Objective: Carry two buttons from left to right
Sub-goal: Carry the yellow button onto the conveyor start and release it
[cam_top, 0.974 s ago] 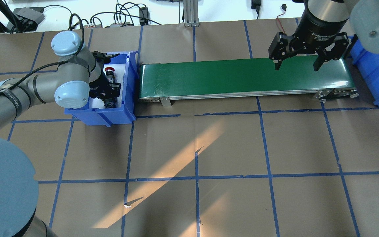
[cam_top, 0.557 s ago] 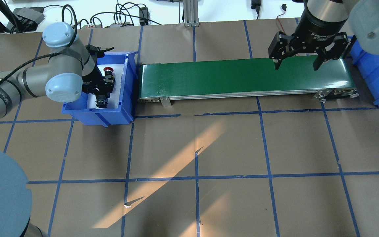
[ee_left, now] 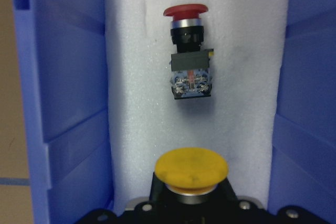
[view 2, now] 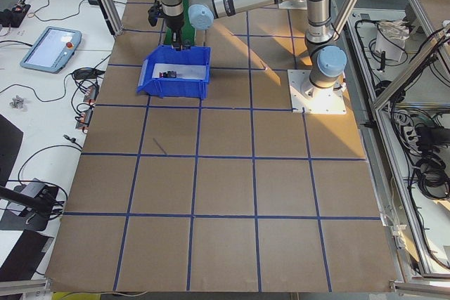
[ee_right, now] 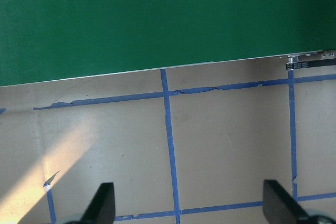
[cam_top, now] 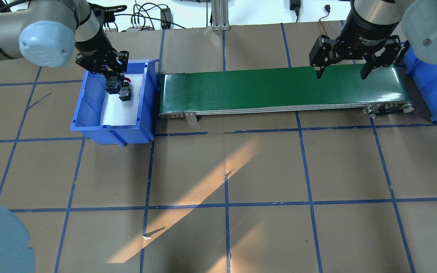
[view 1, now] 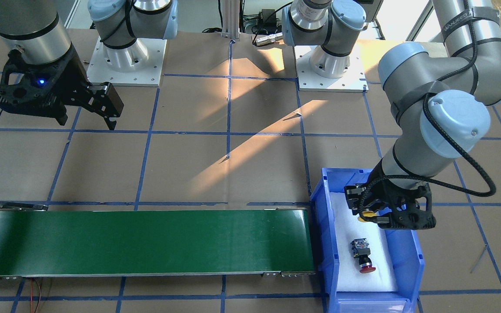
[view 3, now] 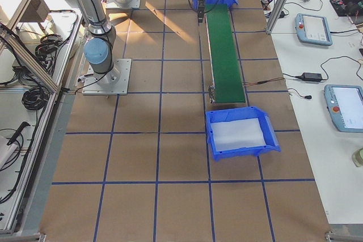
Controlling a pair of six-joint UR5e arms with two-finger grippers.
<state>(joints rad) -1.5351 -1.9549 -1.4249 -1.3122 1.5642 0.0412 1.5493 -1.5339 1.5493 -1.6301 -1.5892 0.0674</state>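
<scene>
A brown tabletop (cam_top: 264, 170) is marked with a grid of blue tape. In the overhead view, a long green conveyor belt (cam_top: 279, 89) runs from about 10 o'clock to 2 o'clock. A blue bin (cam_top: 112, 131) sits just beside the belt's 9 o'clock end, and a second blue bin (cam_top: 431, 87) sits by its 3 o'clock end.

The left hand (view 1: 396, 215) hangs over the first bin. It is closed on the yellow button (ee_left: 191, 169), which is held clear of the white foam liner (ee_left: 136, 129). The right hand (cam_top: 340, 76) hovers over the belt's 3 o'clock end, spread wide and empty. The red button (ee_left: 190, 61) lies on its side on the foam. In the left wrist view it is at 12 o'clock from the yellow one and apart from it.

The step in hand appears to be carrying the first button out of the bin. The next move probably calls for travel toward 3 o'clock, high enough to clear the bin wall facing the belt. The button would then be set gently on the belt's near end. That wall seems the only obstacle; the right hand is well apart.
</scene>
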